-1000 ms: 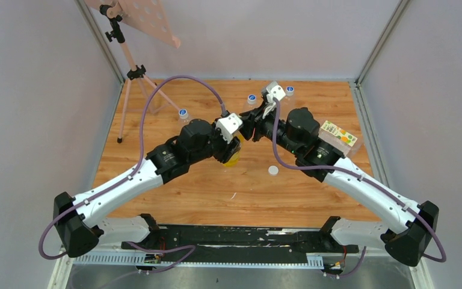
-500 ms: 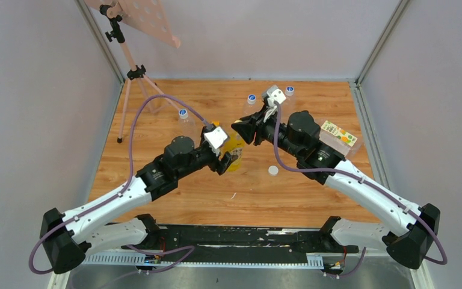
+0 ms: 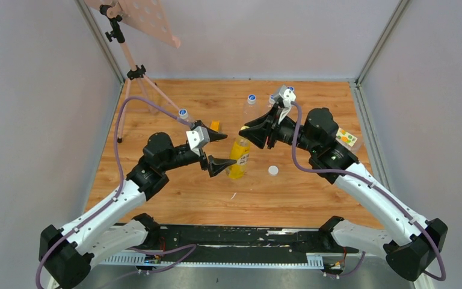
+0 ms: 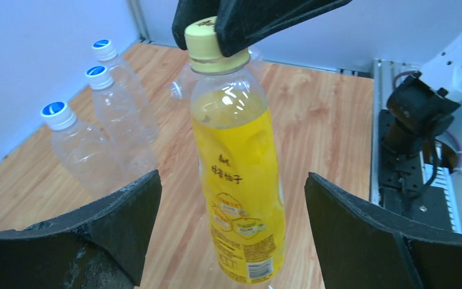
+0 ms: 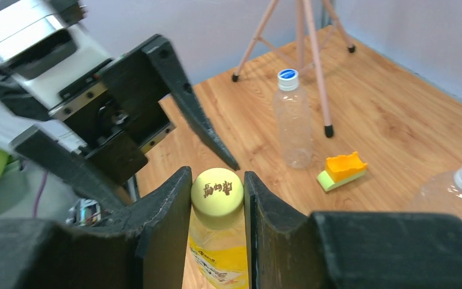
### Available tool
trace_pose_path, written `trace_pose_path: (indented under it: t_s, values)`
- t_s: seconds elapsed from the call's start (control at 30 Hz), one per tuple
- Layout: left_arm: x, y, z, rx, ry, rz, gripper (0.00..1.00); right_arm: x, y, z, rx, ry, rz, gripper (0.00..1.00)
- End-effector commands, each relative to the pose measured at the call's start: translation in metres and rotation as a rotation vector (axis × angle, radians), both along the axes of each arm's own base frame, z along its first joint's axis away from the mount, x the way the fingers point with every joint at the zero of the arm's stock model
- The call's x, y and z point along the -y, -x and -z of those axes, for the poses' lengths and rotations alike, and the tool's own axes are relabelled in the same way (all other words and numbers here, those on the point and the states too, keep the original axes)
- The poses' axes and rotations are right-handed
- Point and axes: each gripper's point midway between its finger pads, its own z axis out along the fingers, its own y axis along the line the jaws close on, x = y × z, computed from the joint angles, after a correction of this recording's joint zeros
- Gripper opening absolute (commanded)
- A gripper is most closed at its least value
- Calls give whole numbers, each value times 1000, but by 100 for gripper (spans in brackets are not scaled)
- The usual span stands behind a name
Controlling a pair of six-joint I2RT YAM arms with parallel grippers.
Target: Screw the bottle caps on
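A slim yellow bottle (image 3: 239, 158) hangs in the air from my right gripper, leaning slightly. Its yellow cap (image 5: 216, 189) sits on the neck, and my right gripper (image 5: 216, 194) is shut on that cap from the side. In the left wrist view the yellow bottle (image 4: 240, 180) fills the middle, with the yellow cap (image 4: 206, 39) under the right fingers (image 4: 258, 18). My left gripper (image 4: 233, 223) stands wide open around the lower body, both pads apart from it. From above, the left gripper (image 3: 221, 150) is just left of the bottle. A plain white cap (image 3: 272, 170) lies loose to the bottle's right.
Four clear bottles with blue caps stand behind: one (image 3: 183, 115) at left, three at the back. An orange-and-green block (image 3: 215, 126) lies nearby. A labelled bottle (image 3: 346, 138) lies by the right arm. A tripod (image 3: 133, 72) stands back left.
My left gripper opened, let go of the yellow bottle's body and turned. My right gripper stayed shut on the yellow cap and shifted slightly right.
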Motion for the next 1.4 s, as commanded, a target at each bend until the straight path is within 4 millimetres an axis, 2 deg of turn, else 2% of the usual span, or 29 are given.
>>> trace_pose_path:
  t_s: [0.0,0.13,0.27,0.5,0.6,0.77,0.8,0.83,0.87,0.9,0.93,0.97,1.0,1.03,1.07,1.2,1.23,1.37]
  values:
    - [9,20,-18,2,95,194,96,3,33,-25,70,-76,-195,0]
    - [17,27,-28,-15,146,284,100,7,40,-27,82,-101,-255,0]
    - [25,31,-25,-72,162,367,100,5,42,-28,86,-100,-288,0]
    - [39,31,-20,-188,181,475,92,1,44,-29,97,-113,-329,0]
    - [44,30,-17,-242,180,504,83,-1,45,-29,102,-113,-346,0]
    - [47,25,-21,-295,165,485,54,-2,42,-22,94,-98,-341,0]
    - [46,22,-27,-287,169,462,50,-2,39,-20,82,-91,-326,0]
    - [46,19,-20,-305,142,436,42,-1,36,-17,73,-83,-307,0]
    - [46,16,-29,-284,146,401,39,0,32,-15,64,-76,-278,0]
    - [46,14,-17,-299,95,366,33,1,26,-12,44,-69,-240,0]
    - [45,5,-28,-258,97,288,29,3,18,-9,19,-58,-187,0]
    - [44,9,-17,-252,34,255,25,5,10,-4,-7,-43,-135,0]
    - [43,-5,-20,-227,24,154,23,8,0,-1,-32,-33,-58,0]
    - [42,-3,-15,-211,-18,123,21,10,-8,3,-52,-18,8,0]
    - [37,-18,-15,-186,-30,13,18,12,-13,10,-67,2,67,0]
    - [27,-41,-10,-153,-82,-249,13,14,-30,35,-130,59,321,0]
    - [26,-45,-4,-152,-112,-329,13,17,-35,42,-153,64,400,0]
    - [19,-62,0,-137,-130,-593,9,18,-42,75,-242,119,655,0]
